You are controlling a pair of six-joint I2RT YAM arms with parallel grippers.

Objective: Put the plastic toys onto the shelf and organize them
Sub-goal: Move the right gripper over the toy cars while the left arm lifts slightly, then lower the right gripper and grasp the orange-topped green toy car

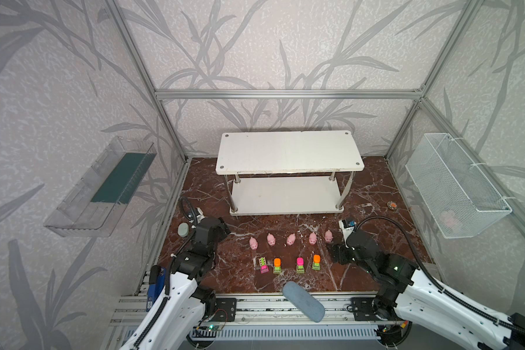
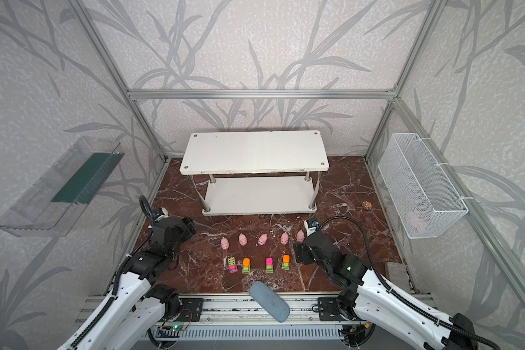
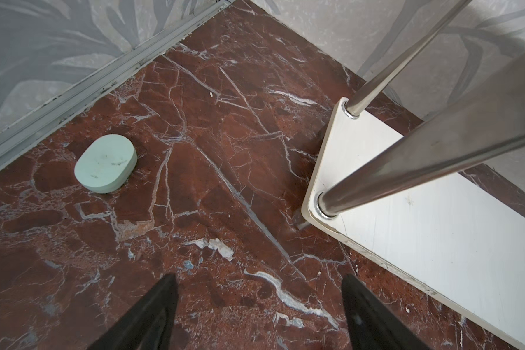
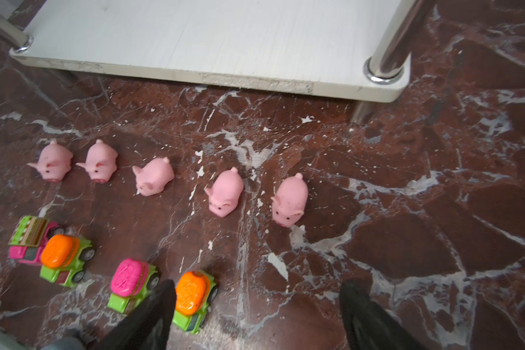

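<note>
Ahead of the right gripper [image 4: 256,285], whose black fingers are spread wide with nothing between them, five pink pigs [image 4: 154,177] are set out in a row on the marble floor [image 4: 437,212]. The nearest pig [image 4: 288,201] lies just beyond the gap of the jaws. Closer to this gripper a second row is formed by four neon green trucks [image 4: 64,257]; the orange-topped truck [image 4: 194,298] sits just beside one finger, outside the gap. Each toy is kept apart from its neighbours, which is judged to let one be lifted without the rest being disturbed. Beyond the pigs stands the white two-tier shelf [image 4: 212,39], and both its boards are seen bare in both top views, so the task is judged to be at its start. The wide opening is read as readiness for a first pick, most likely of the nearest truck. The left gripper [image 3: 258,277] is likewise held open and empty over bare floor, with a corner of the shelf's lower board ahead on one side and a pale-green oval object [image 3: 106,163] ahead on the other. No toy lies near it, and it is judged to be kept aside so that the toy rows are left free for the other arm.
</note>
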